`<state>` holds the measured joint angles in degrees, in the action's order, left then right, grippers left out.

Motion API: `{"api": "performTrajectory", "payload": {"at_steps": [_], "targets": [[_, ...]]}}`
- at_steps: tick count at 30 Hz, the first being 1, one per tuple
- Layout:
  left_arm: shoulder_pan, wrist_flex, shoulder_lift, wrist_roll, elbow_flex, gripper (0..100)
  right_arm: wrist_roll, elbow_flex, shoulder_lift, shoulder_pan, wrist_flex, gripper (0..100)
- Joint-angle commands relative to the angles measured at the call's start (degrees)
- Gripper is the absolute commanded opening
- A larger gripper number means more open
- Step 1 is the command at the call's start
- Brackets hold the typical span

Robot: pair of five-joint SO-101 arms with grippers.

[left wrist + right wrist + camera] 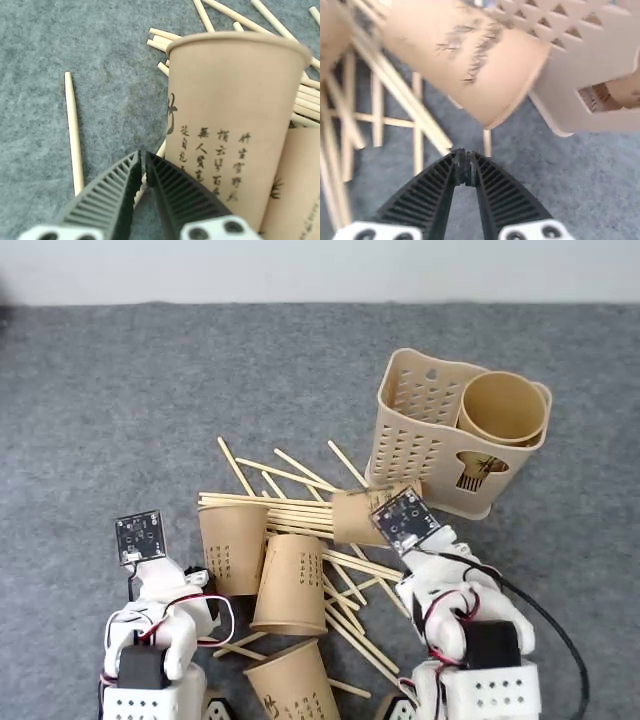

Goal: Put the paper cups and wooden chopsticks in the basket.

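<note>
High view: a basket (420, 435) stands at the far right of the bench (120, 390), with one cup (500, 405) upright in its round compartment (so the job looks barely begun).
Loose things: four more cups sit out on the bench among the scattered chopsticks (290, 510), which criss-cross under and between them.
Left pincer (142, 167): fingers pressed together and holding nothing, low over the bench just beside the near cup (235, 125); a lone chopstick (72, 130) lies on its other side.
Right pincer (465, 167): likewise closed and empty, pointed at the tipped cup (470, 60), which lies on its side just beside the basket's wall.
Why so: each arm seems lined up on the cup closest to it, the right one having the short trip to the basket.
Next, I'd guess: either pincer must spread before it can take a rim.
Risk: the tipped cup rests partly on sticks (it may roll when nudged).
</note>
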<state>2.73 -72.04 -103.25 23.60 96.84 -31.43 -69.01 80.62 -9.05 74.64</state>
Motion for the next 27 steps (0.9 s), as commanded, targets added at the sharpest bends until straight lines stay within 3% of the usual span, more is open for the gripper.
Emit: {"api": "performTrajectory", "payload": {"at_steps": [1, 11, 21, 27], "targets": [[-0.09, -0.18, -0.70, -0.26, -0.48, 1, 0.97, 7.30, 0.57, -1.63, 4.88, 1.0], [-0.09, -0.18, -0.70, -0.26, -0.48, 1, 0.97, 11.16, -0.92, -1.36, 5.85, 1.1], [-0.09, -0.18, -0.70, -0.26, -0.48, 1, 4.22, 36.13, -24.57, -1.54, 19.21, 1.2], [-0.09, -0.18, -0.70, -0.26, -0.48, 1, 2.64, 38.86, -32.40, -1.80, 16.66, 1.4]]}}
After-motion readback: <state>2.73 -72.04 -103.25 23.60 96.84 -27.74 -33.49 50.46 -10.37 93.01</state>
